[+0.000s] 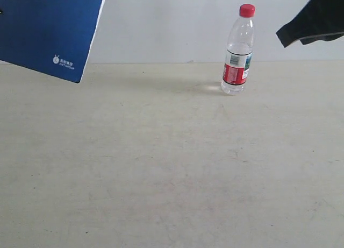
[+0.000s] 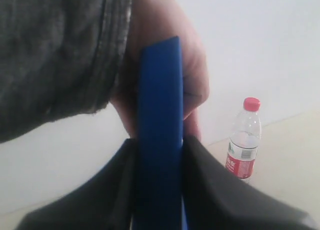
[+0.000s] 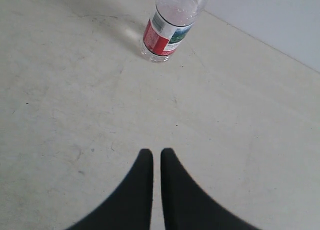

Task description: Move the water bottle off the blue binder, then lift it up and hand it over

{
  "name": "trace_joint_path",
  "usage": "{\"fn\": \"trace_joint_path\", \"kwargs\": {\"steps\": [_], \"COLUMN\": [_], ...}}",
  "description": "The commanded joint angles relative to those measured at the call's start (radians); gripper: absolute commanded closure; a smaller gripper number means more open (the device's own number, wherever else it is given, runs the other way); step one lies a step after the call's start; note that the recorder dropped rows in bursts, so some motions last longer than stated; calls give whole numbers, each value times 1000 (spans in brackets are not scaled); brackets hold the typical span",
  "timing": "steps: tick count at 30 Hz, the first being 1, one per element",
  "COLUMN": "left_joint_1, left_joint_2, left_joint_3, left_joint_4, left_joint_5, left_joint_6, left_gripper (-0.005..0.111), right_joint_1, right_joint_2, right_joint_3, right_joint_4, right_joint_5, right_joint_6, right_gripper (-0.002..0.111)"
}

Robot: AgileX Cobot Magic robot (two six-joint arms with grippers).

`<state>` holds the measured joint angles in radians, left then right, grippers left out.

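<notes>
The left claw (image 2: 159, 140), raised, clamps the blue binder (image 1: 48, 27); a person's hand (image 2: 194, 75) grips it too. The right claw (image 3: 156, 152) hovers closed, empty. The water bottle (image 1: 237, 51) stands upright, open tabletop (image 1: 161, 167) around it.

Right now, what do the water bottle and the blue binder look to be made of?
The water bottle: clear glossy plastic, the background shows through it; its red cap looks like opaque plastic. The blue binder: smooth blue cover with a printed white logo, probably plastic or coated board.
</notes>
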<state>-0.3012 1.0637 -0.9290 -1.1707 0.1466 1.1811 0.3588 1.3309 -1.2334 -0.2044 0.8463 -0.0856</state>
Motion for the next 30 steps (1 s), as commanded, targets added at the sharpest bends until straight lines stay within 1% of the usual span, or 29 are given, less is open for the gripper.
{"fn": "trace_joint_path", "kwargs": {"steps": [1,4,5,7,9,12,14,15,16,18,19,22,23,25,27,28,30], "left_joint_1": [1,1,1,1,1,1,1,1,1,1,1,1,1,1,1,1,1], "left_joint_2": [-8,-8,-8,-8,-8,-8,-8,-8,-8,-8,-8,-24,-44,-120,-226,-303,-454], "left_joint_3": [-3,-3,-3,-3,-3,-3,-1,1,10,45,67,165,209,266,325,357,414], "left_joint_4": [11,56,73,94,96,89,83,83,83,83,83,100,113,113,113,111,111], "left_joint_5": [-48,-42,-42,-41,-40,-40,-30,-22,-20,-22,-30,-101,-159,-276,-378,-413,-427], "left_joint_6": [32,32,32,32,32,27,22,22,22,22,22,25,36,6,-14,-14,-14], "left_gripper": [102,102,100,91,74,45,32,30,31,40,51,95,101,101,102,102,102], "right_joint_1": [1,1,1,1,1,1,1,1,1,1,1,1,1,1,1,1,1], "right_joint_2": [-9,-9,-9,-9,-9,-9,-9,-9,-9,-11,-19,-98,-156,-308,-468,-561,-752], "right_joint_3": [4,4,4,4,4,4,4,4,4,4,4,9,21,59,104,132,190], "right_joint_4": [11,11,11,11,11,11,11,11,11,11,11,11,11,9,-5,-11,-6], "right_joint_5": [-1,-1,-1,-1,-1,-1,-1,-1,-1,-1,-3,-77,-139,-273,-357,-372,-359], "right_joint_6": [2,2,2,2,2,2,2,2,2,2,2,28,40,54,54,54,54], "right_gripper": [106,106,106,106,106,106,106,106,106,106,106,106,106,106,106,106,106]}}
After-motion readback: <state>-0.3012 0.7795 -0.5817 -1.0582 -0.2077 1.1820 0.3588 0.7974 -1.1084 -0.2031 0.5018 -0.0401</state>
